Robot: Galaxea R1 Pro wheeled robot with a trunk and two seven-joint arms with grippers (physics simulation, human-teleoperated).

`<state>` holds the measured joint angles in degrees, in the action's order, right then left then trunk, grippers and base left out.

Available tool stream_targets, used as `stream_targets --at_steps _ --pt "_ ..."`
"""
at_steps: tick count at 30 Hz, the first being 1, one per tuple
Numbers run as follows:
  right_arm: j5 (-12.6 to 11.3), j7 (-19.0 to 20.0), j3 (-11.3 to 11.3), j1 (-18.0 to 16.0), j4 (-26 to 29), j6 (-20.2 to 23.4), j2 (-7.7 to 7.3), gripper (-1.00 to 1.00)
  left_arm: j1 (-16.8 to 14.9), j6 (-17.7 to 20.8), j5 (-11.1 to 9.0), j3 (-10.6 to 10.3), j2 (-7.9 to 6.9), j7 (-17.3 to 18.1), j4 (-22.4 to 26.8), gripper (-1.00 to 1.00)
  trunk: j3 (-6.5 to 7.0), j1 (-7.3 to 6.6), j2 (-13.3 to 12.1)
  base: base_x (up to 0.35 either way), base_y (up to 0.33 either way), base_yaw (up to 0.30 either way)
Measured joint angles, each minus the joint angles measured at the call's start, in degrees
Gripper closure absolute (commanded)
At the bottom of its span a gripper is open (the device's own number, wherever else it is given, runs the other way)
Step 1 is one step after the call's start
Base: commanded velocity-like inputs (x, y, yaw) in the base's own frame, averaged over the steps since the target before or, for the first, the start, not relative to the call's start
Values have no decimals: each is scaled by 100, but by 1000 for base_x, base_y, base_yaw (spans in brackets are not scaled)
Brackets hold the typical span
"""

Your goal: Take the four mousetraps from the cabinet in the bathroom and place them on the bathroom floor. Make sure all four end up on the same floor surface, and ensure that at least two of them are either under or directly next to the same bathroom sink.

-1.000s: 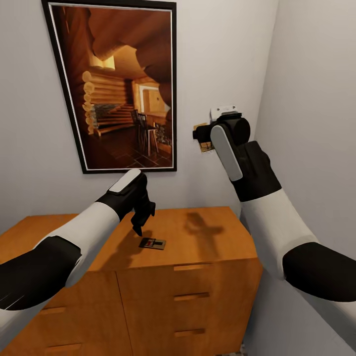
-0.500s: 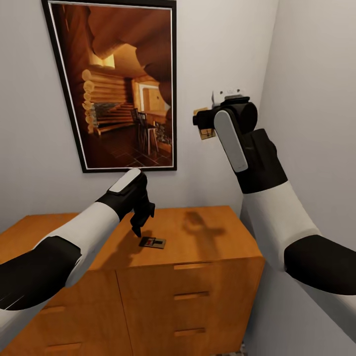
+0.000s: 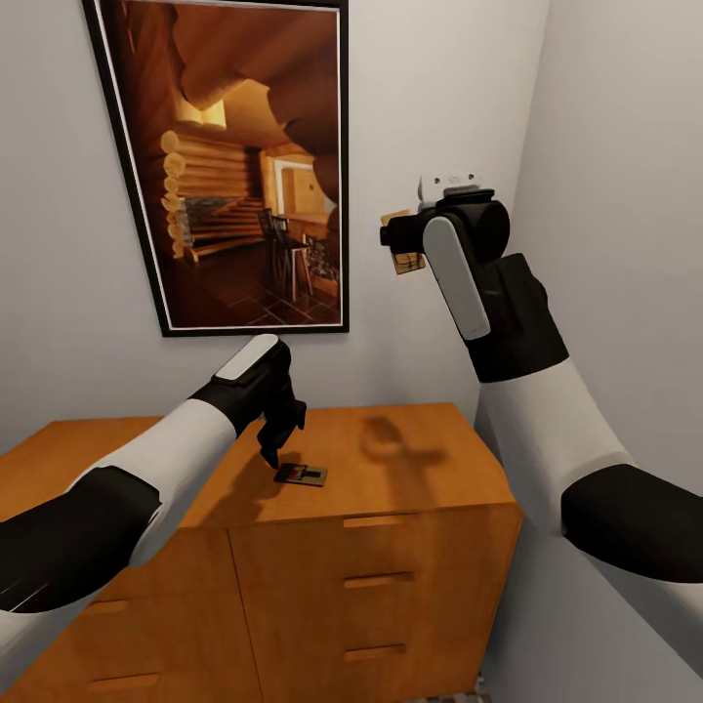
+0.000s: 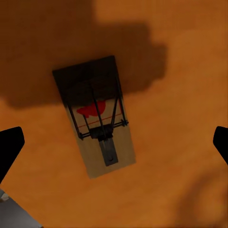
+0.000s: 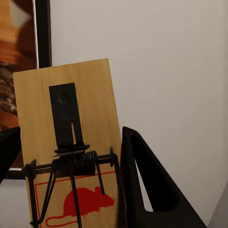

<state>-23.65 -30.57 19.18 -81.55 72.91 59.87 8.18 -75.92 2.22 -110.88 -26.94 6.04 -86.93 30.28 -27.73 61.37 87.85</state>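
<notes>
One mousetrap [image 3: 302, 475] lies flat on top of the cabinet [image 3: 391, 547], near its front edge, partly under a dark shadow. In the left wrist view this trap [image 4: 97, 118] shows a tan board, dark wire spring and a red mark, resting on the orange wood.

Left gripper [image 3: 274, 441] hangs just above and beside it, pointing down; jaws spread wide, the trap between the two tips, not touching.

Second mousetrap [image 3: 403, 260] is held up in the air by the right gripper [image 3: 395, 239], in front of the white wall [image 3: 430, 107]. Right wrist view: board [image 5: 71, 156] upright, red mouse print, jaws closed on it.

Framed log-cabin picture [image 3: 234, 166] hangs above the cabinet.
</notes>
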Motion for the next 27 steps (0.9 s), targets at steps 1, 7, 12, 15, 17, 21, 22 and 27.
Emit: stream_targets --at_steps 1,7,12,15,17,21,22,27 --pt "0 0 0 1 0 0 0 100 1 0 1 0 0 0 0 -100 0 0 0 0 0 0" --pt "-1 -5 7 14 22 0 0 100 2 0 1 0 0 0 2 -100 0 0 0 0 0 0" --pt "3 4 30 21 72 0 -2 100 1 0 0 0 -5 0 2 -100 -36 43 79 0 0 0" --pt "5 7 35 26 88 0 -1 100 0 0 -1 0 -6 0 0 -100 -72 88 160 0 0 0" --pt "3 7 36 28 106 0 -1 100 -1 0 -2 0 -4 0 1 -100 -72 88 160 0 0 0" --pt "-2 8 32 31 133 0 -4 100 -2 0 -4 1 -1 -19 2 -100 -72 88 160 0 0 0" --pt "-4 9 31 31 137 0 -5 100 -2 0 -4 2 -1 -24 2 -100 -89 109 199 0 0 0" --pt "-6 9 35 32 147 0 -1 100 -2 -80 -2 -5 0 -62 -4 -100 -179 219 400 0 0 0"
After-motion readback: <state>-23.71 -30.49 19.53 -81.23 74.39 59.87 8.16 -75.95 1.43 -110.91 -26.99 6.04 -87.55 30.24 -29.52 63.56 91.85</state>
